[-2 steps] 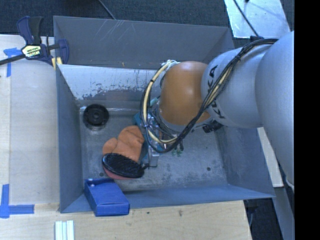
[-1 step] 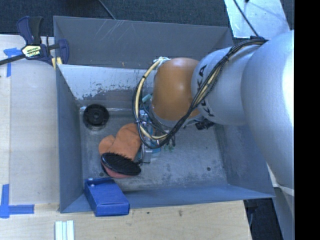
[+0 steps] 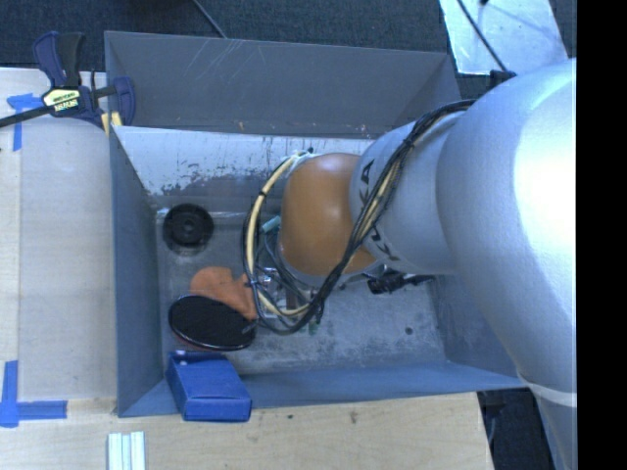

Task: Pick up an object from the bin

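Note:
My gripper (image 3: 267, 296) is low in the left half of the bin, mostly hidden under the arm's wrist. It is right beside an orange-brown soft lump (image 3: 216, 284) lying to its left, and seems to touch that lump's right end. A flat black oval disc (image 3: 210, 323) lies just in front of the lump, partly overlapping it. Near the back left of the floor, apart from the gripper, sits a small black round cap-like thing (image 3: 187, 225).
A blue rectangular block (image 3: 208, 388) leans in the bin's front left corner. The large arm with its orange cover and cables takes up the bin's middle and right. Bare floor shows along the front right.

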Controlling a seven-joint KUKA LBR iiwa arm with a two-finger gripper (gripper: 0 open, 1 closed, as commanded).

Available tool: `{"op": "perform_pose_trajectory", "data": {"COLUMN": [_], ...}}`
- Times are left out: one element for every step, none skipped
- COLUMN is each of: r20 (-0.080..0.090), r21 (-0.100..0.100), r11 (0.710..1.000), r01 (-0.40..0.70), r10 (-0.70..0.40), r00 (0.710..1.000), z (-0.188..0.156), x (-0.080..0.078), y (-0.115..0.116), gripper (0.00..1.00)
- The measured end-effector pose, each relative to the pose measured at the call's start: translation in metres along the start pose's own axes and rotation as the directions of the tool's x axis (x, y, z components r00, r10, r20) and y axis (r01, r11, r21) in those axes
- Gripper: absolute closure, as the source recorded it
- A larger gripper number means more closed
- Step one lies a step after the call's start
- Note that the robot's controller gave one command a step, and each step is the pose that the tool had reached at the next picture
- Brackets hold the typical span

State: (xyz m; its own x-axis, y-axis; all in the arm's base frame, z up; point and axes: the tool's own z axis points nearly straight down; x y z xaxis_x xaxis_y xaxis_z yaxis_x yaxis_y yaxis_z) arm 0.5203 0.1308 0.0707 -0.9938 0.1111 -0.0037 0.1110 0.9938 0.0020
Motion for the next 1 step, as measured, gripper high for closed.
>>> {"op": "perform_pose_trajectory", "data": {"r20": [0.000], "r21": [0.000], "r11": [1.000], "r01": [0.000], "r10": [0.000], "r00": [1.000], "z": [0.0000], "x": [0.0000], "y": [0.0000], "gripper": [1.00]}}
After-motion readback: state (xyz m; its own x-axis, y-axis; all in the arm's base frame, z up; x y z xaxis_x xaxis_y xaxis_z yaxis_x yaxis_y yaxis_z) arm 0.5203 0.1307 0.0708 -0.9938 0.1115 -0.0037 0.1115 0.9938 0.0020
